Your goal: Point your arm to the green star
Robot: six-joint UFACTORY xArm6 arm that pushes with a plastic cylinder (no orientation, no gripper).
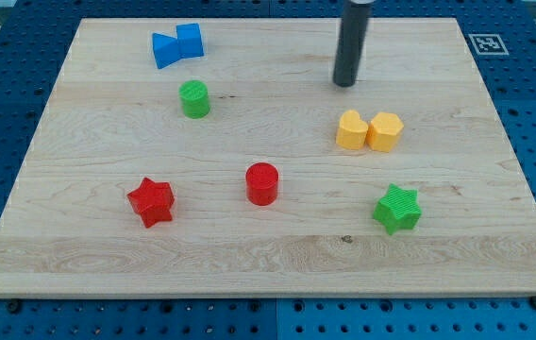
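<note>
Standing near the wooden worktop's (108, 274) far edge, my tip (345, 83) is well apart from the ridged green star block (397, 209); the approach looks barely begun. Next it likely slides toward the near right corner, skirting the two touching yellow blocks (369, 130); this bare-rod end effector grasps nothing.

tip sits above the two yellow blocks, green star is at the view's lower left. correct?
Not quite. In the camera view the green star is at the view's lower right, not lower left; the block at lower left is the red star. My tip does sit above the two yellow blocks in the view, not over them on the table.
</note>
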